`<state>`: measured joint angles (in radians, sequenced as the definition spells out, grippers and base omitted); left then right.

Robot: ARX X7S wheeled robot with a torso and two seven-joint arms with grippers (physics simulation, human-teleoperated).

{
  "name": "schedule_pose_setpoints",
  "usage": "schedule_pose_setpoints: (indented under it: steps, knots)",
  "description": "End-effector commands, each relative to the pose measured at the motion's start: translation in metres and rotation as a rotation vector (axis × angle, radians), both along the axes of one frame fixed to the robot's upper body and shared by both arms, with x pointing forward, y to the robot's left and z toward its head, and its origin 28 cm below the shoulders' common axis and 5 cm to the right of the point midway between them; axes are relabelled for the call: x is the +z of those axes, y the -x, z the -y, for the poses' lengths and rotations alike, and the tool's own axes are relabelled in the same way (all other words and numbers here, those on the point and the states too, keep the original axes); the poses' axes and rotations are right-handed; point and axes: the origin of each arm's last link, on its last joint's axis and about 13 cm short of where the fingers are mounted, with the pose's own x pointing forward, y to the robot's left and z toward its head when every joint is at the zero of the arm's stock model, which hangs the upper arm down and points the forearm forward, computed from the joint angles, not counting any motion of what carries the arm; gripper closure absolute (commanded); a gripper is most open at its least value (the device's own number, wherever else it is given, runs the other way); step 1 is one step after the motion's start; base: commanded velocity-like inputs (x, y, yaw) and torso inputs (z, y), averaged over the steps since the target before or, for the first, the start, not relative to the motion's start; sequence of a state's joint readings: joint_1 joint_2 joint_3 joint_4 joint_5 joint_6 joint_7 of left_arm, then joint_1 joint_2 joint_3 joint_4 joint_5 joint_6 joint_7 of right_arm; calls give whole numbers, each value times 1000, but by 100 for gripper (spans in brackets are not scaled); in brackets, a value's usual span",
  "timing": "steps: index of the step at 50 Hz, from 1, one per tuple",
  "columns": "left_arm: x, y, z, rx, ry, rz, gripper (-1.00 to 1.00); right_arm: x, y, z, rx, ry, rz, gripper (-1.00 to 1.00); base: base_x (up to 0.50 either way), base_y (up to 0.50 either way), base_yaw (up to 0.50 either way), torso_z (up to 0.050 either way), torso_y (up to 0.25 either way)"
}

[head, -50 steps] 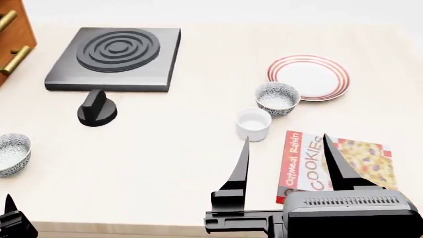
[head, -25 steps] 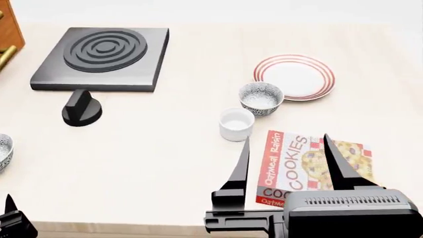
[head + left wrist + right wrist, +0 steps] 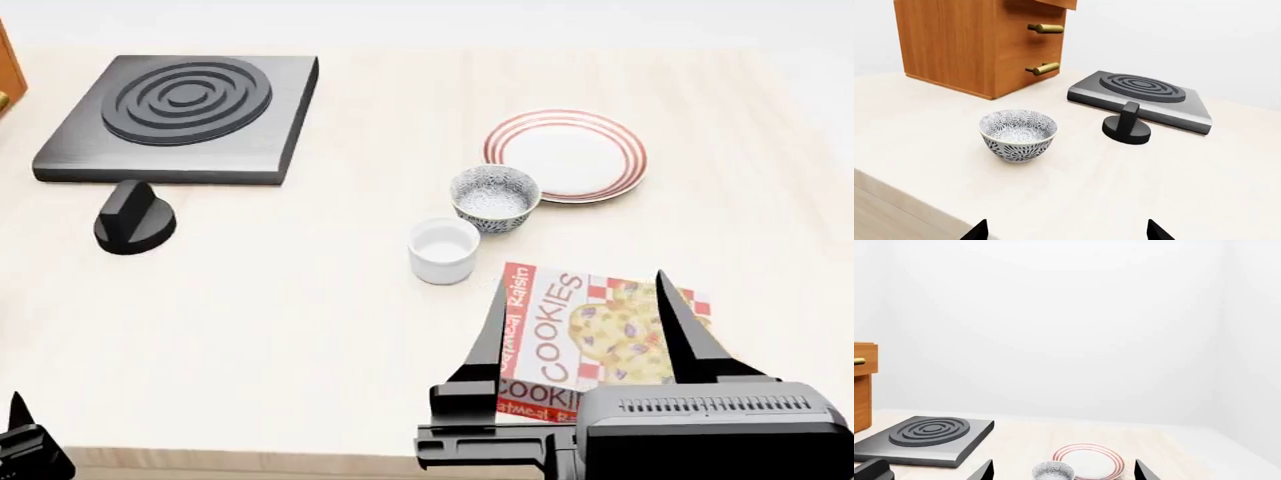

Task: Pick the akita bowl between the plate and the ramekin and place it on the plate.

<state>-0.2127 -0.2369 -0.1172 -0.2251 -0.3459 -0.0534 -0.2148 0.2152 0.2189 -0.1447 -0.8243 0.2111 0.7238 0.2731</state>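
The speckled akita bowl (image 3: pixel 495 198) stands upright on the table between the red-ringed plate (image 3: pixel 566 155) and the plain white ramekin (image 3: pixel 443 250), close to both. My right gripper (image 3: pixel 583 322) is open and empty at the table's near edge, well short of the bowl. In the right wrist view the bowl (image 3: pixel 1053 471) and the plate (image 3: pixel 1089 461) lie ahead between the spread fingers of the right gripper (image 3: pixel 1066 471). My left gripper (image 3: pixel 1066 232) is open and empty. A second, identical speckled bowl (image 3: pixel 1019 135) sits before it.
A black burner block (image 3: pixel 174 115) and a black knob (image 3: pixel 134 218) sit at the far left. A cookies box (image 3: pixel 587 340) lies flat under my right gripper. A wooden drawer cabinet (image 3: pixel 981 42) stands behind the second bowl.
The head view has swung right, so everything on the table has slid left in the frame. The second bowl has dropped out of that view. Both grippers keep their place in the frame.
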Motion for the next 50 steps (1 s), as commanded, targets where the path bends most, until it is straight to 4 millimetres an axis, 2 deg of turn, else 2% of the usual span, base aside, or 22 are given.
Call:
schedule_pose_setpoints:
  steps: [1, 13, 50]
  knots:
    - [0, 0, 0, 0, 0, 0, -100, -1, 0, 0, -1, 4, -2, -100, 0, -113, 0, 0, 0]
    - [0, 0, 0, -1, 0, 1, -100, 0, 0, -1, 5, 23, 1, -100, 45, -30, 0, 0, 0]
    - [-1, -1, 0, 1, 1, 0, -100, 0, 0, -1, 2, 22, 4, -100, 308, 0, 0, 0, 0]
